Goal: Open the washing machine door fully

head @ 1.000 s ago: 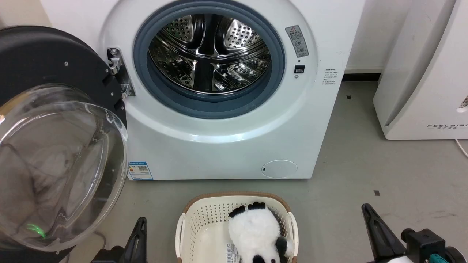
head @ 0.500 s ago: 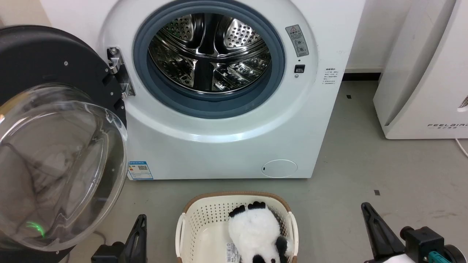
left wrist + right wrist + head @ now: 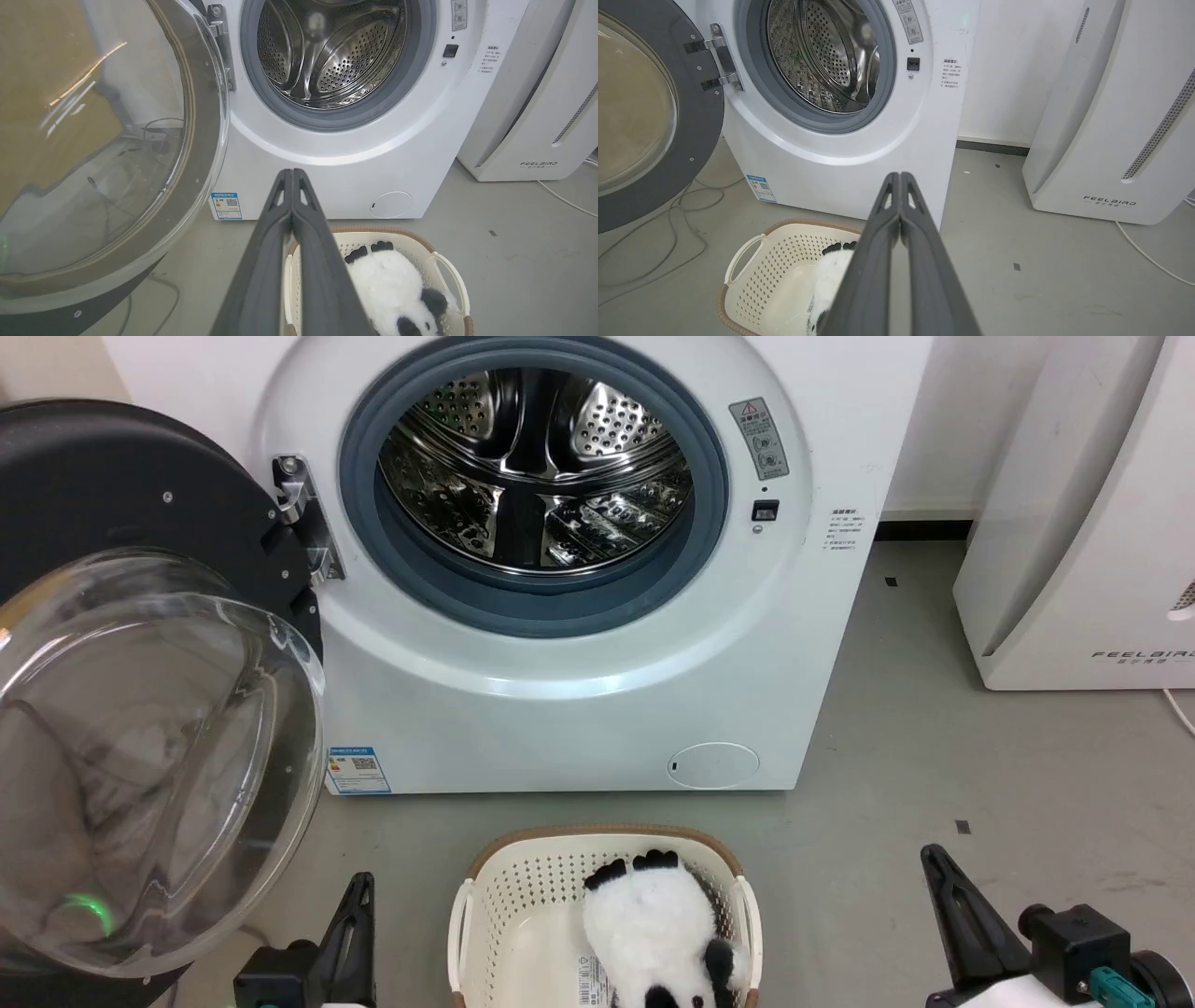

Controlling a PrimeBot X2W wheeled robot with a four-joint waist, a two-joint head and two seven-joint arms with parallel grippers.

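1. Door stands swung out wide to the left of the washer. It hangs from the metal hinge at the left edge of the opening. In the head view its dark inner face and bulging glass bowl face the camera.
2. Steel drum is exposed, ringed by the grey seal.
3. Left gripper sits low at the lower left of the head view. Its fingers are pressed together along their length with nothing between them. It is near the door's lower rim but not touching it.
4. Right gripper sits at the lower right over bare floor. Its fingers are also together and hold nothing. It is well apart from the washer and the door.
5. Cream basket rests on the floor just in front of the washer, between the two grippers. A panda toy lies inside, toward the basket's right side.
6. A white unit stands to the right of the washer, with a strip of floor between them.
7. In the right wrist view, cables trail on the floor below the door.
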